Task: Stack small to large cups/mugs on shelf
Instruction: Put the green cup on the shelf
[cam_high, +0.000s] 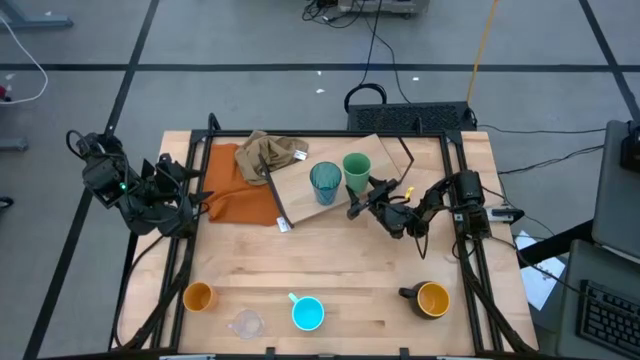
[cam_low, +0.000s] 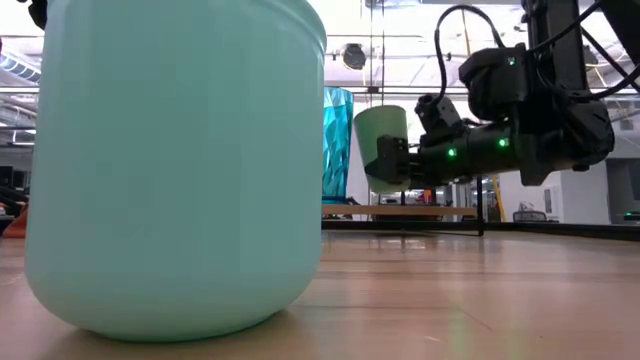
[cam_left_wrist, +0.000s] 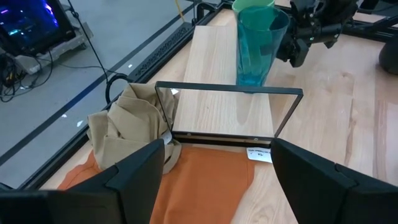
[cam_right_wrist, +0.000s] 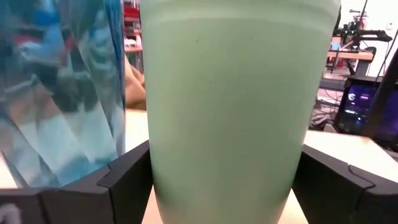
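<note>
High view shows the right gripper (cam_high: 362, 200) reaching in level from the table's right side, its arm bent low across the boards, its fingers closed around the green cup (cam_high: 356, 170). Right wrist view confirms it: a dark finger (cam_right_wrist: 124, 177) sits against each side of the cup, which stands upright. In the low view the cup's base looks slightly above the shelf (cam_high: 375, 160), though contact cannot be told for sure. Just beside the cup stands the teal tumbler (cam_high: 325, 182), upright on the shelf.

Left gripper (cam_high: 195, 205) waits at the table's left edge, over the orange cloth (cam_high: 235, 195), fingers partly open.

Along the near edge stand the orange cup (cam_high: 198, 296), clear glass (cam_high: 246, 323), light-blue mug (cam_high: 308, 313) and black mug (cam_high: 430, 299).
</note>
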